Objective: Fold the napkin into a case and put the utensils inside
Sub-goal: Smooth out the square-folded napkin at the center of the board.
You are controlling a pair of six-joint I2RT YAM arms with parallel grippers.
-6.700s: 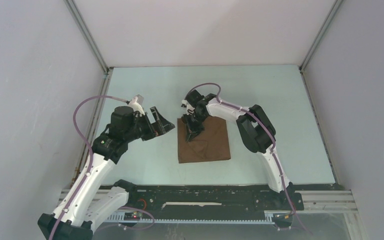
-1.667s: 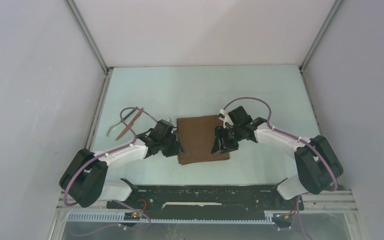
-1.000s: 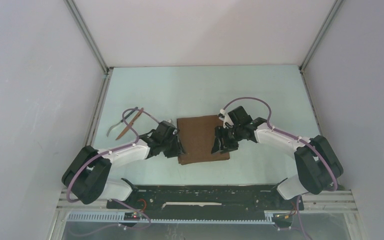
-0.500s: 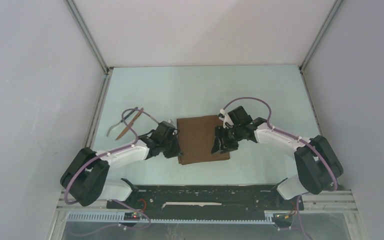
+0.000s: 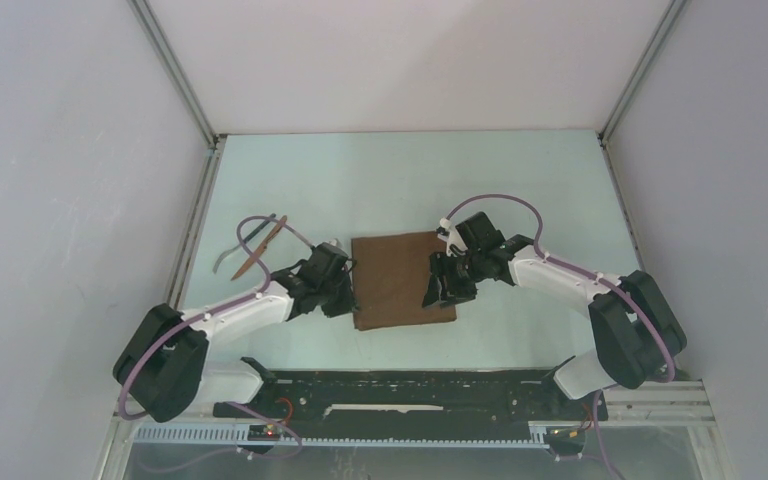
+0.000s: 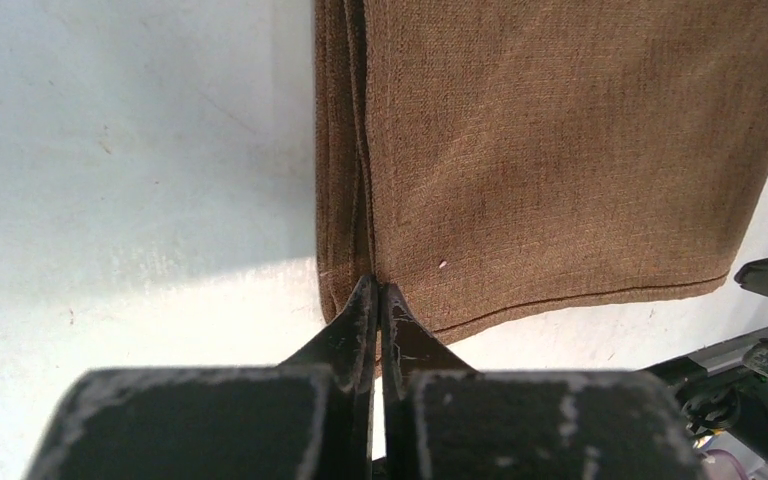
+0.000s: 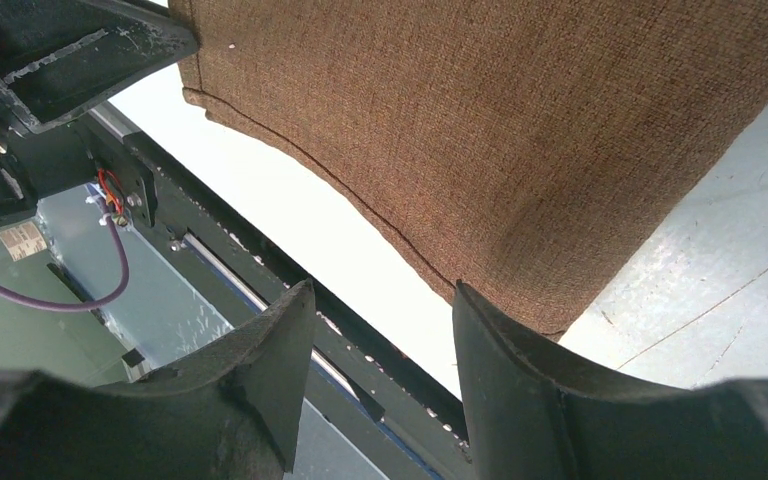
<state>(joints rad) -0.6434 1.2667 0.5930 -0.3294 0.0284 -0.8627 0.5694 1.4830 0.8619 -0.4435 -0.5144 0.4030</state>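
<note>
Far left of the dark brown square cloth napkin (image 5: 400,280): utensils (image 5: 255,250), a slim dark-handled fork and a reddish-brown knife, lay together on the pale tabletop (image 5: 410,180).
Left gripper (image 6: 377,300): jaws pressed shut at napkin's left folded edge; pinched cloth unclear.
Right gripper (image 7: 380,295): jaws apart, empty, over napkin's right near corner.

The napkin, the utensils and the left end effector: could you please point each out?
napkin (image 5: 403,282): top view, middle of the brown cloth.
utensils (image 5: 259,248): top view, on the reddish-brown knife piece.
left end effector (image 6: 378,289): left wrist view, between its closed fingertips.
</note>
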